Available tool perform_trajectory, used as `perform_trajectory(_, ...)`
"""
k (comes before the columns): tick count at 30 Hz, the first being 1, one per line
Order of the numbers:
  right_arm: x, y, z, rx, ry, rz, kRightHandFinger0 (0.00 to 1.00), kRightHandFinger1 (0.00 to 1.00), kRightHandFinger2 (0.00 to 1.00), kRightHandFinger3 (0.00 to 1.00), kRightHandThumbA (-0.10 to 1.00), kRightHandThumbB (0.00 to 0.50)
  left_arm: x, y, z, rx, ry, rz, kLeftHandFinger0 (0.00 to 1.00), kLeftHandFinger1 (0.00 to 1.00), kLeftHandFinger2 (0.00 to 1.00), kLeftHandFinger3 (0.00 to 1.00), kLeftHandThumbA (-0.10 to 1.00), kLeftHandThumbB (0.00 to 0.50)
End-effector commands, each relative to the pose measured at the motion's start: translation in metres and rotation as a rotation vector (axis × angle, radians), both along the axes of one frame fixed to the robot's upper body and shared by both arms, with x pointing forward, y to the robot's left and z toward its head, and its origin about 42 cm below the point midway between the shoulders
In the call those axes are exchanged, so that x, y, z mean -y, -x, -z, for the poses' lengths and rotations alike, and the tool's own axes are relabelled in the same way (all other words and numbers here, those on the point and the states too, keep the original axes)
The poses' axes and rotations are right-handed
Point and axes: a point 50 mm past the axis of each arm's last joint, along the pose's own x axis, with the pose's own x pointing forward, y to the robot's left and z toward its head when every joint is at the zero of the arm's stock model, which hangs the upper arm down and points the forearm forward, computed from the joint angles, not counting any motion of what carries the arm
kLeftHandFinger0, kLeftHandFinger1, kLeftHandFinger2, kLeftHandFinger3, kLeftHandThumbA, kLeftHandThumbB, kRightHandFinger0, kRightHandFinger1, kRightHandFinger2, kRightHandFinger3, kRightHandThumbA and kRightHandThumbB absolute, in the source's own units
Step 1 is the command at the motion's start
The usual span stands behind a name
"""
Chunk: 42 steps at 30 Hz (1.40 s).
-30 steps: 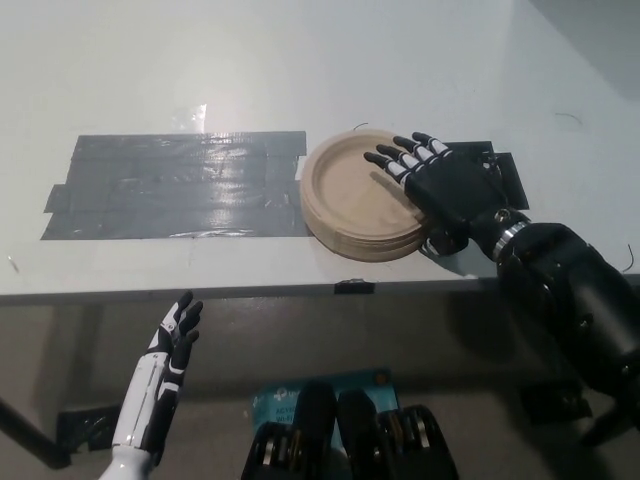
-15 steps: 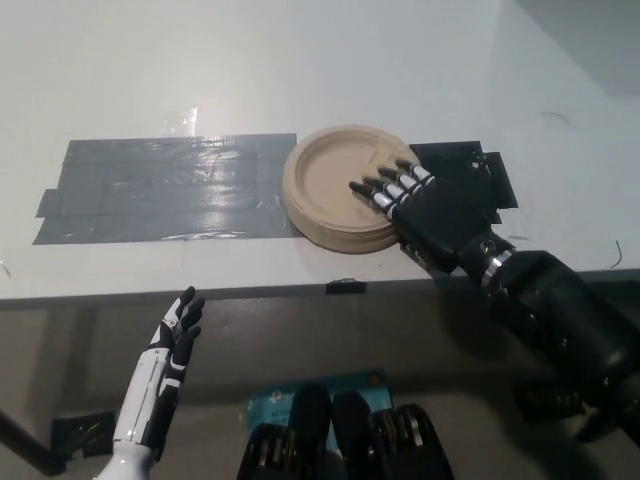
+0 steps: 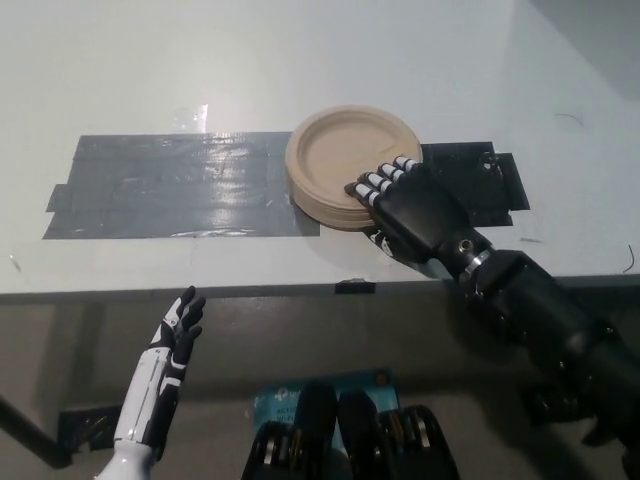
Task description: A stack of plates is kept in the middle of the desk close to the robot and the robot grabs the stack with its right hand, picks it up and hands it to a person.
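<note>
A stack of tan paper plates (image 3: 340,160) sits in the middle of the white desk (image 3: 300,60), partly over grey tape. My black right hand (image 3: 412,212) grips its near right rim, fingertips (image 3: 378,182) curled over the top and the thumb tucked under the edge. I cannot tell whether the stack still touches the desk. My white left hand (image 3: 172,345) rests below the desk's front edge at the lower left, open with its fingers straight.
A wide patch of grey tape (image 3: 170,185) lies left of the plates and a black patch (image 3: 485,180) lies right of them. The desk's front edge (image 3: 250,292) runs across the picture, with a small black clip (image 3: 355,287) on it.
My right hand has slid from lying across the plate's right side to clasping its near right rim, with the wrist drawn toward the desk's front edge. The stack has shifted slightly left and away.
</note>
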Motion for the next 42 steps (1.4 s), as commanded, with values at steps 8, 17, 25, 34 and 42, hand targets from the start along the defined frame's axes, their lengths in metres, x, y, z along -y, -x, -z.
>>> perform_trajectory(8, 0.021, 0.005, 0.007, 0.167, -0.111, -0.073, 0.00, 0.00, 0.29, 0.35, -0.10, 0.316, -0.001, 0.001, -0.005, 0.038, 0.013, 0.020, 0.94, 1.00, 1.00, 1.00, 1.00, 0.000)
perform_trajectory(17, 0.023, -0.005, -0.032, 0.294, -0.211, -0.137, 0.00, 0.00, 0.23, 0.15, -0.10, 0.306, -0.002, 0.002, -0.004, 0.029, 0.040, 0.017, 0.92, 1.00, 1.00, 1.00, 1.00, 0.000)
perform_trajectory(25, 0.036, -0.003, -0.083, 0.407, -0.284, -0.171, 0.00, 0.00, 0.14, 0.03, -0.10, 0.308, -0.003, 0.004, -0.003, 0.022, 0.035, 0.032, 0.86, 0.95, 1.00, 1.00, 1.00, 0.000)
perform_trajectory(34, 0.035, 0.014, -0.128, 0.489, -0.294, -0.246, 0.00, 0.00, 0.05, 0.01, -0.10, 0.308, -0.003, -0.001, -0.007, 0.029, 0.026, 0.040, 0.83, 0.91, 0.96, 1.00, 1.00, 0.000)
perform_trajectory(42, 0.023, 0.016, -0.133, 0.455, -0.297, -0.248, 0.00, 0.00, 0.07, 0.05, -0.10, 0.351, -0.001, -0.005, -0.011, 0.041, 0.023, 0.048, 0.83, 0.90, 0.95, 1.00, 1.00, 0.000)
